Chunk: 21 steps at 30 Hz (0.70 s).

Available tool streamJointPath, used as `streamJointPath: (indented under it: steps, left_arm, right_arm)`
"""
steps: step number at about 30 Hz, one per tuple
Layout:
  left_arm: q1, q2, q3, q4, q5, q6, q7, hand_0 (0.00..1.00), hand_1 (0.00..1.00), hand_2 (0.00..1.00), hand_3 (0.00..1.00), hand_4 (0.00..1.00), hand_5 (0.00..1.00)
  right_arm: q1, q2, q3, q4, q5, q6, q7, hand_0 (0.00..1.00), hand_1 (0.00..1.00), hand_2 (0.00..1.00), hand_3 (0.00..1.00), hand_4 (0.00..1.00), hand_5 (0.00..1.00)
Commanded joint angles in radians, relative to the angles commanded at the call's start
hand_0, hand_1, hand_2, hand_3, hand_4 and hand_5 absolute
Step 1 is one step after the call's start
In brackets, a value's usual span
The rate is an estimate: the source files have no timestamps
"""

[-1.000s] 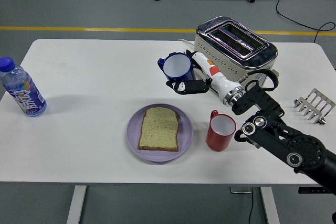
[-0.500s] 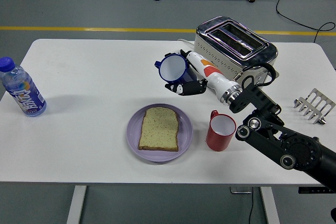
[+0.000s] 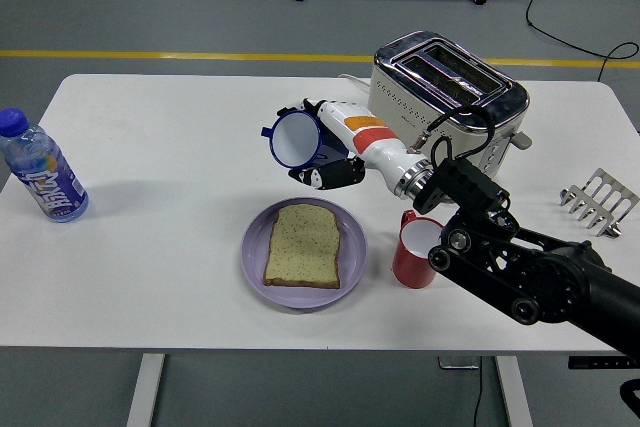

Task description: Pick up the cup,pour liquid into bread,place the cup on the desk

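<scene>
My right hand (image 3: 322,152) is shut on a dark blue cup (image 3: 294,139) with a white inside. The cup is held in the air, tipped over so its mouth faces left and toward me. It hangs just above the far edge of a purple plate (image 3: 254,258). A slice of toast (image 3: 303,245) lies flat on that plate. My right arm (image 3: 520,272) reaches in from the lower right. No liquid shows in the air or on the bread.
A red mug (image 3: 411,255) stands right of the plate, partly behind my arm. A silver toaster (image 3: 447,88) sits at the back right, a metal toast rack (image 3: 598,201) near the right edge, a water bottle (image 3: 43,180) at far left.
My right hand has carried the blue cup left and toward the plate, tipping it further onto its side. The arm now covers part of the red mug.
</scene>
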Motion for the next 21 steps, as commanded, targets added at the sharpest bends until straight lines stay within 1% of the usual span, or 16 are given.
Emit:
streamJointPath:
  steps: [7, 16, 21]
  left_arm:
    - [-0.001, 0.001, 0.003, 0.000, -0.007, 0.000, -0.003, 0.690, 0.756, 0.773, 0.611, 0.396, 0.998]
    - [-0.001, 0.001, 0.003, 0.000, -0.007, 0.001, -0.001, 0.690, 0.756, 0.773, 0.611, 0.396, 0.998]
    - [-0.002, 0.001, 0.002, -0.001, -0.007, 0.001, 0.000, 0.690, 0.756, 0.773, 0.611, 0.396, 0.998]
  right_arm:
    - [0.019, 0.001, -0.012, -0.014, -0.071, -0.023, 0.015, 0.418, 0.430, 0.541, 0.592, 0.739, 0.005]
    - [0.028, 0.000, -0.024, -0.031, -0.143, -0.052, 0.018, 0.418, 0.428, 0.541, 0.590, 0.739, 0.007]
    - [0.031, -0.002, -0.028, -0.047, -0.203, -0.082, 0.032, 0.418, 0.424, 0.541, 0.590, 0.737, 0.006]
